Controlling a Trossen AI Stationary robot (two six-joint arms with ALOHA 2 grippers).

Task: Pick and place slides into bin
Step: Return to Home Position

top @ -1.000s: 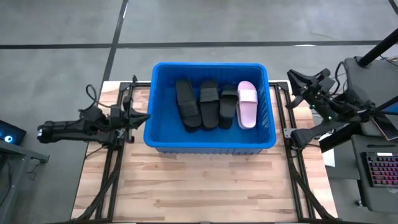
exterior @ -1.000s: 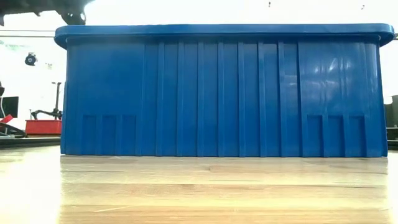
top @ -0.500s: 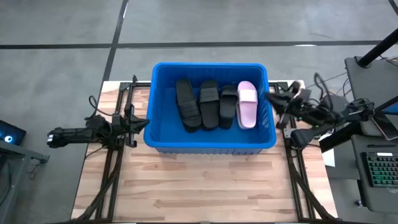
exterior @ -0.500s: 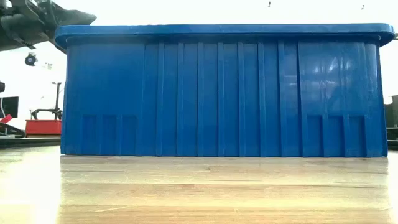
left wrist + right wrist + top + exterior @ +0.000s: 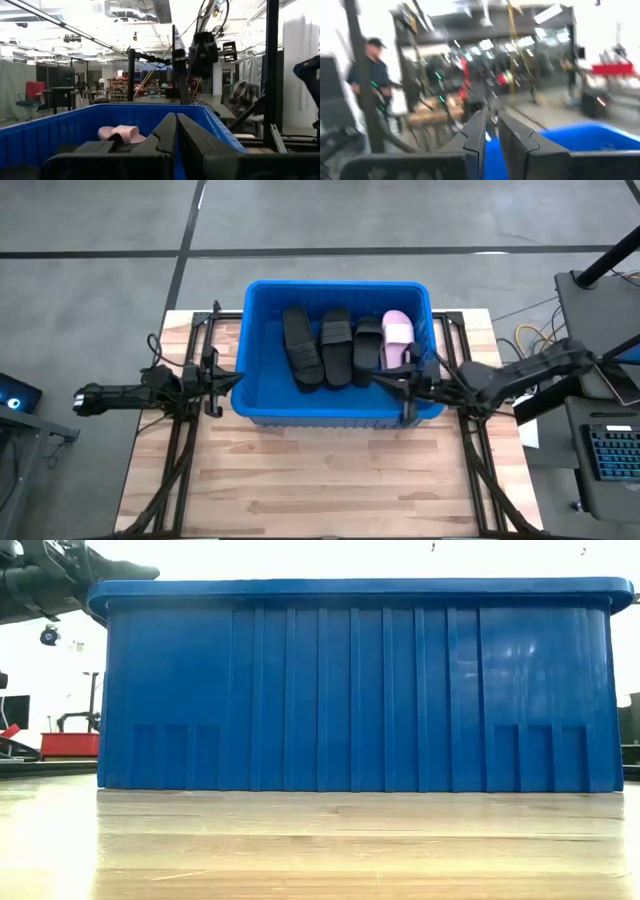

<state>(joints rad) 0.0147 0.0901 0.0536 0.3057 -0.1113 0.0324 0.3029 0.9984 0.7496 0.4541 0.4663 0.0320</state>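
Note:
The blue bin [image 5: 340, 286] stands on the far half of the wooden table. Three black slides [image 5: 335, 345] and one pale pink slide [image 5: 397, 332] lie side by side on its floor. The pink one also shows in the left wrist view [image 5: 120, 133]. My left gripper [image 5: 236, 378] is shut and points level at the bin's left wall, close to rim height [image 5: 140, 570]. My right gripper [image 5: 380, 378] reaches in from the right over the bin's near right corner. Its fingers [image 5: 491, 127] stand nearly together with nothing between them.
Dark metal frame rails [image 5: 190, 430] run along both sides of the table. Bare wood [image 5: 330, 480] lies between the bin and the near edge. A keyboard [image 5: 610, 455] sits off the table on the right. A person [image 5: 372, 70] stands in the room beyond.
My right gripper has swung from above the table's far right corner toward the left and down, turning as it went, and now reaches over the bin's near right corner. My left gripper has sunk to about rim height beside the bin's left wall. The slides have stayed put.

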